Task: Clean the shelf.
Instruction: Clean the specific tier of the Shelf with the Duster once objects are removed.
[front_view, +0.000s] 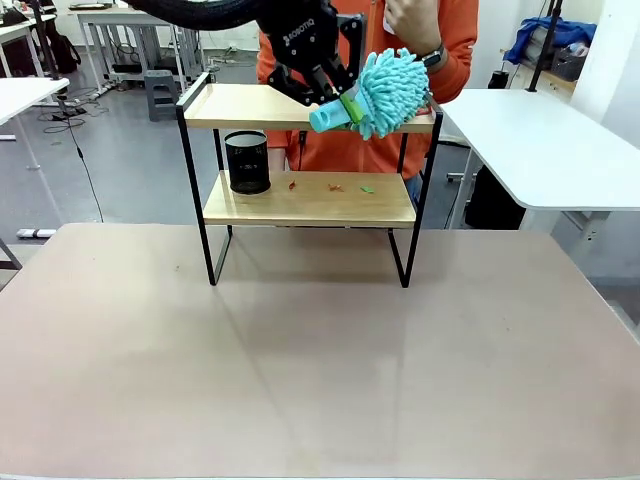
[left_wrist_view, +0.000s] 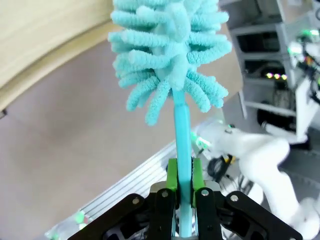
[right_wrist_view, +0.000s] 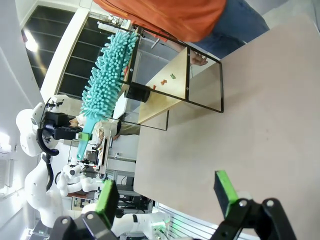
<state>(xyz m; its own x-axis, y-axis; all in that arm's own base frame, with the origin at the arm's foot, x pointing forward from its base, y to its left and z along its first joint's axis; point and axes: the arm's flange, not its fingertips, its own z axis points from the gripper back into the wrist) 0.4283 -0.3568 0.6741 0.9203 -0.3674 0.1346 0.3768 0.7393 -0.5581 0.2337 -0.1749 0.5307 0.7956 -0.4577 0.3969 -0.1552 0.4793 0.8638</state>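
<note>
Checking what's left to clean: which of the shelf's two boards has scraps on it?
The lower board, where small scraps lie to the side of the black mesh cup. The left claw holds the duster at the upper board.

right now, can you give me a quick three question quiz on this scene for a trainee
1. True or false: the left gripper is shut on the handle of the turquoise duster.
2. Where does the black mesh cup stand on the shelf? A: top board. B: lower board, at its left end. C: lower board, at its right end.
3. Fill in: the right gripper is ____, holding nothing.

Key: 1 true; 2 B; 3 open.
</note>
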